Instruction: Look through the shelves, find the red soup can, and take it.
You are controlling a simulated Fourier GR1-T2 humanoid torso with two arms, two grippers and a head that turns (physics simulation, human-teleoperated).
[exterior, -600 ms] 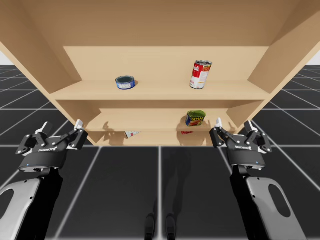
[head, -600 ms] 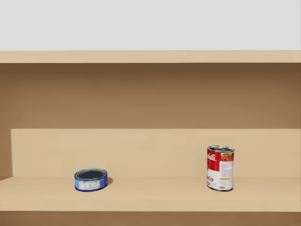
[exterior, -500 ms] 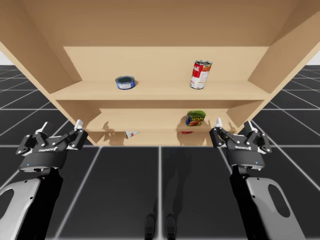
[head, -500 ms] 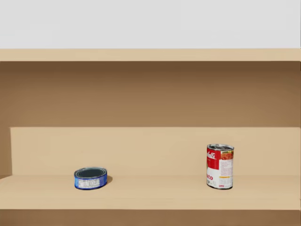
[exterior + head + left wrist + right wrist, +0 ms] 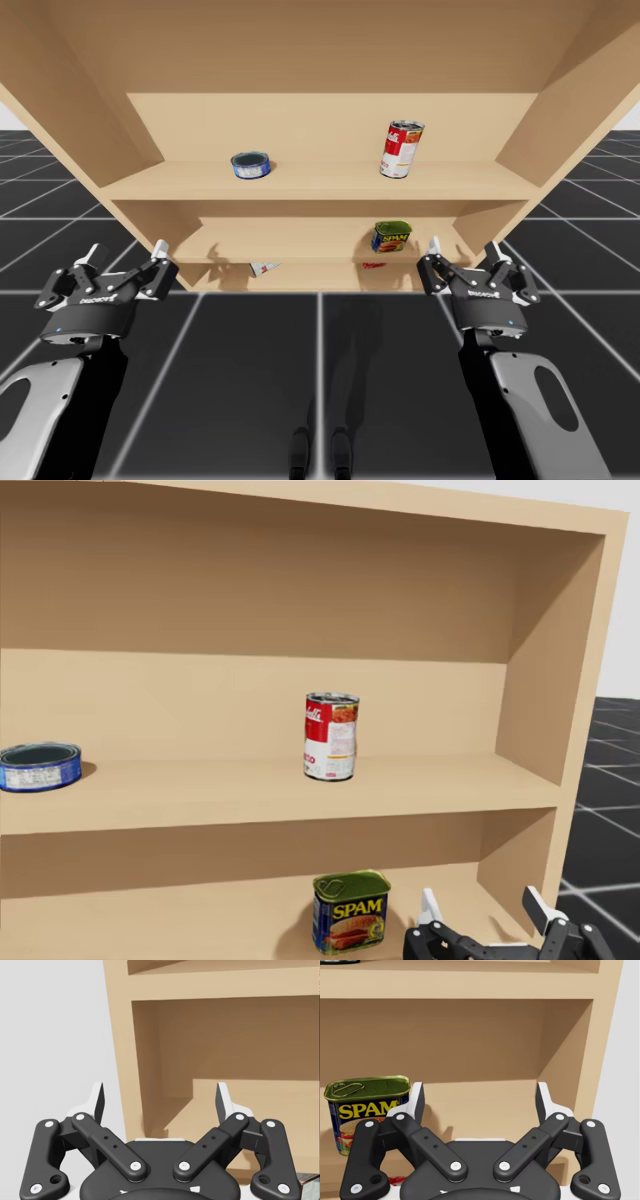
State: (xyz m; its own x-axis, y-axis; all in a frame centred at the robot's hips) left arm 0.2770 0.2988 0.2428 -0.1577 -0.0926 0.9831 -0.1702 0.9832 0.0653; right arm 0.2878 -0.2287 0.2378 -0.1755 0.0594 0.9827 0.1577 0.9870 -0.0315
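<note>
The red soup can (image 5: 401, 149) (image 5: 331, 736) stands upright on the upper shelf (image 5: 320, 185) (image 5: 250, 795), right of the middle. Nothing touches it. My right gripper (image 5: 464, 247) (image 5: 482, 905) (image 5: 480, 1100) hangs open in front of the lower shelf, below the can and a little to its right. My left gripper (image 5: 125, 250) (image 5: 160, 1100) is open too, far left of the can, facing the left side wall of the shelf unit. Both grippers hold nothing.
A flat blue tin (image 5: 251, 165) (image 5: 40, 766) sits on the left of the upper shelf. On the lower shelf a blue-and-yellow tin with a green top (image 5: 392, 236) (image 5: 351, 912) (image 5: 367, 1110) stands just left of my right gripper. Two partly hidden items (image 5: 264, 267) show below that shelf's front edge.
My head has turned down and to the right, so the lower shelf, the green-topped tin and my right gripper have come into the head view. Both arms have barely moved.
</note>
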